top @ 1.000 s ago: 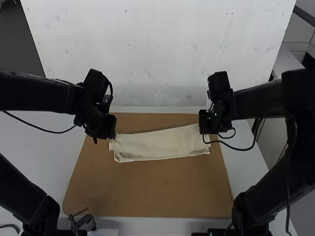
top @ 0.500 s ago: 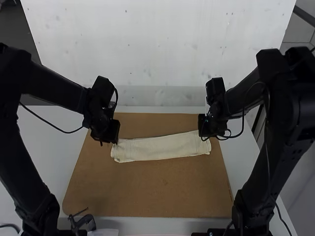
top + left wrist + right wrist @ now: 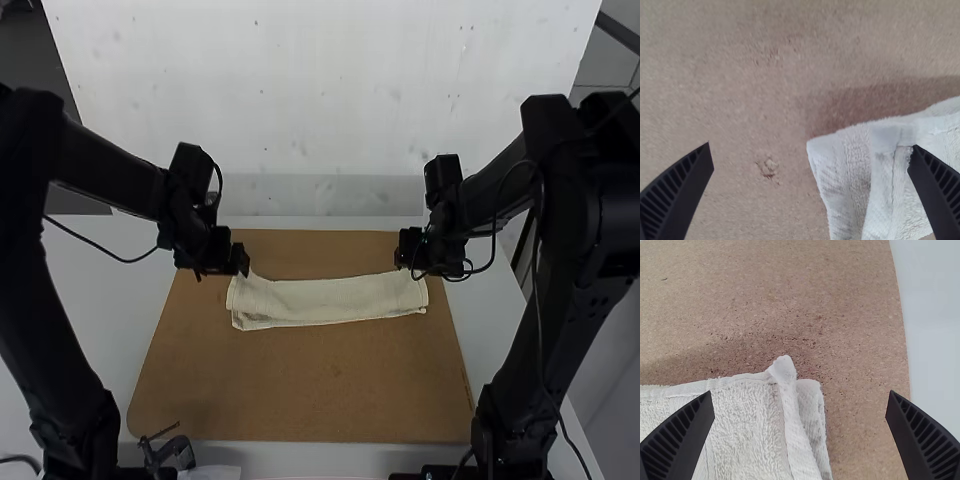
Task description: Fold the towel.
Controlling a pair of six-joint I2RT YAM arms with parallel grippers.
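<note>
At the left of the high view, the thick black left arm (image 3: 100, 160) is partly cut off by the edge, and a thin black cable (image 3: 98, 246) loops beneath it over the white surface (image 3: 95, 285). Near the close edge sits a small dark clamp-like part (image 3: 170, 452), too dim to make out well. The left pincer (image 3: 237, 262) is at the far left corner of the long, cream terry towel (image 3: 325, 303), its fingers lost in the dark there. In the left wrist view the left pincer (image 3: 811, 146) stands wide, one black ribbed finger over the brown cork board (image 3: 755, 90), the other overlapping the cloth by a raised crease; whether that tip touches, I cannot tell. The towel lies on the board in a narrow folded strip running left to right, layers showing at its ends; how many folds it has is hard to say. At its far right corner is the right pincer (image 3: 408, 252), dark against the cloth and hiding part of that edge. The right wrist view shows the right pincer (image 3: 801, 396) wide as well, with a small upright peak and a ridge of towel between its ribbed fingers. The bulky black right arm (image 3: 590, 230) runs off the high view's right edge.
</note>
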